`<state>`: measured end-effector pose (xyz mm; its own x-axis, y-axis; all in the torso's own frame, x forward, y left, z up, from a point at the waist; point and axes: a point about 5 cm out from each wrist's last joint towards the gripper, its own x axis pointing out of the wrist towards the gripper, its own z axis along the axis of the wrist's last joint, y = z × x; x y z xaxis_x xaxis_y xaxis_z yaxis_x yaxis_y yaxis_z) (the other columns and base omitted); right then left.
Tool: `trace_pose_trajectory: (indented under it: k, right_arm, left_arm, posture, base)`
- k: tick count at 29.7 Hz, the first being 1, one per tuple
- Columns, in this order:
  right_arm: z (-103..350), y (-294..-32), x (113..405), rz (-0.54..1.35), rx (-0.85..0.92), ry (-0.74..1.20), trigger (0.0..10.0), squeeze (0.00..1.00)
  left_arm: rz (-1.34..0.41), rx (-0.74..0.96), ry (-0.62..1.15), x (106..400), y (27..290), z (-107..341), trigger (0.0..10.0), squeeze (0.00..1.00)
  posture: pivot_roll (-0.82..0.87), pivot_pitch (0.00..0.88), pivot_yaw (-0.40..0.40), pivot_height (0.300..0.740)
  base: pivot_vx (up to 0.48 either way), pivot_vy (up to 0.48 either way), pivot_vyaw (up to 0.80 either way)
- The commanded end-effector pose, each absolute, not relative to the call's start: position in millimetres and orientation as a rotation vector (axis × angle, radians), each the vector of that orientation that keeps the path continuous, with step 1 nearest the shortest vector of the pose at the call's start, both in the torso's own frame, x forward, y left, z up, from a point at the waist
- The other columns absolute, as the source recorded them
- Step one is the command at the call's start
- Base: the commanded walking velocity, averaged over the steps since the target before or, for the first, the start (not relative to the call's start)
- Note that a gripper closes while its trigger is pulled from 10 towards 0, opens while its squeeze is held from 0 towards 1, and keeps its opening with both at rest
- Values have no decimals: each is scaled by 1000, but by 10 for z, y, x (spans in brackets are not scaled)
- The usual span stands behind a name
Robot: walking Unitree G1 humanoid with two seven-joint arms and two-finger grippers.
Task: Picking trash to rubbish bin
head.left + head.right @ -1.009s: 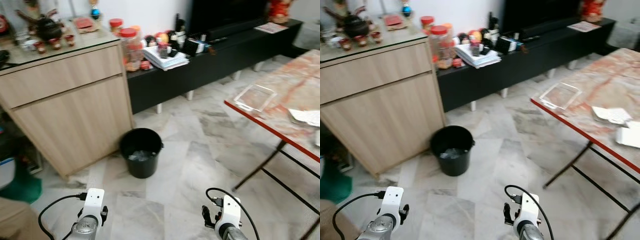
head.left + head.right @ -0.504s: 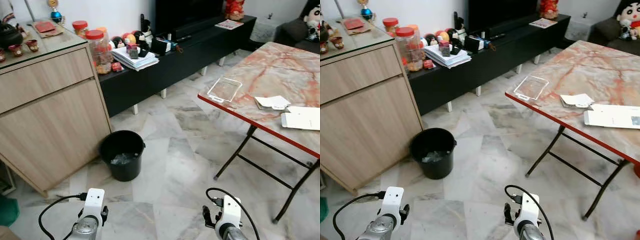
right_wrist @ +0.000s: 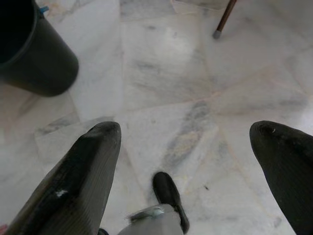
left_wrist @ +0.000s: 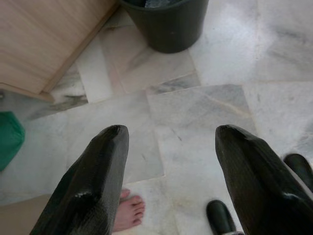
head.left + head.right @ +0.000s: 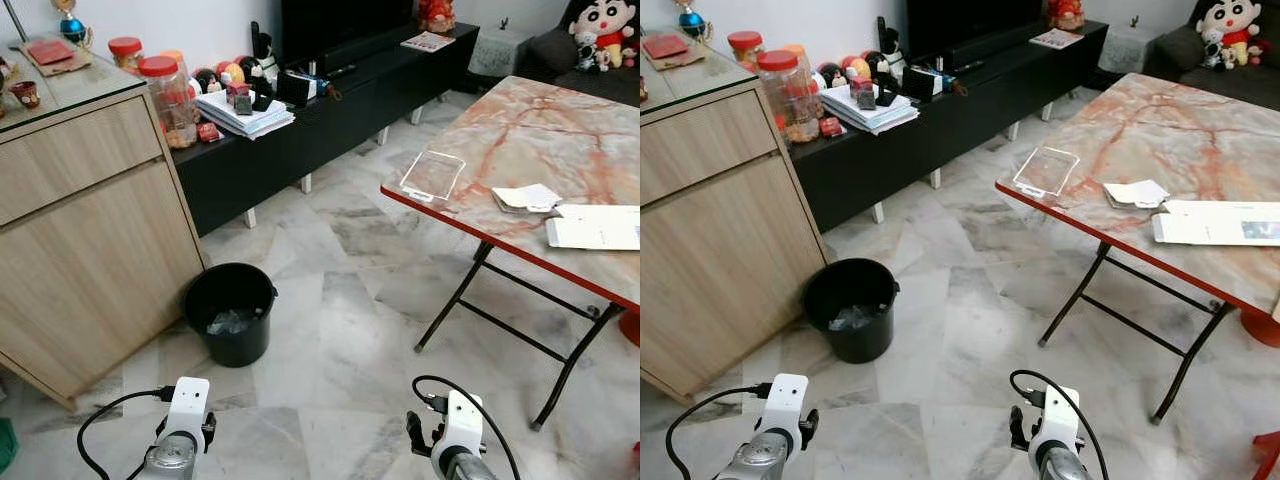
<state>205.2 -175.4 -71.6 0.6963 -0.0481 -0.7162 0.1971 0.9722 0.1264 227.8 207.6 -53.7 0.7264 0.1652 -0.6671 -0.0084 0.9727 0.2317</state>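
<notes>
Left gripper [image 4: 168, 139]: hanging low, fingers apart, empty.
Right gripper [image 3: 188, 142]: hanging low, fingers apart, empty.
Bin [image 5: 230, 311]: standing beside cabinet [image 5: 90, 235].
Advice: approaching table [image 5: 520, 140] squarely, targeting the paper [image 5: 528, 197].

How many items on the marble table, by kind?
Clear plastic tray: 1
Crumpled white paper: 1
Flat white sheet: 1
Total: 3, as far as the head views show; the table runs past the frame edge.

Glossy marble floor [image 5: 340, 330], wood-grain cabinet [image 5: 90, 250]
</notes>
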Motion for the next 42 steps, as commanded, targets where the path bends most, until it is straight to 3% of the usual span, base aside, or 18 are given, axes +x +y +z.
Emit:
trace_pose_trajectory:
  k: [1, 16, 23, 42]
  right_arm:
    - [-716, -1770, 2053, -143, 191, 796, 10000, 0]
    - [-703, -1766, 2073, -157, 210, 780, 10000, 0]
    - [-704, -1766, 2070, -159, 213, 780, 10000, 0]
    - [-693, -1770, 2088, -158, 208, 774, 10000, 0]
  left_arm:
    - [91, 243, 765, 2276, 2080, -542, 10000, 0]
    - [95, 240, 764, 2286, 2094, -533, 10000, 0]
    - [88, 241, 757, 2301, 2083, -525, 10000, 0]
    - [59, 227, 722, 2421, 1998, -458, 10000, 0]
  posture:
    - [-82, 0, -8, 740]
    - [-79, 0, -3, 740]
    - [-82, 0, -1, 740]
    - [-83, 0, -2, 740]
  base:
    - [0, -480, -788]
    - [0, -480, 0]
    - [0, -410, -677]
    - [0, 0, -33]
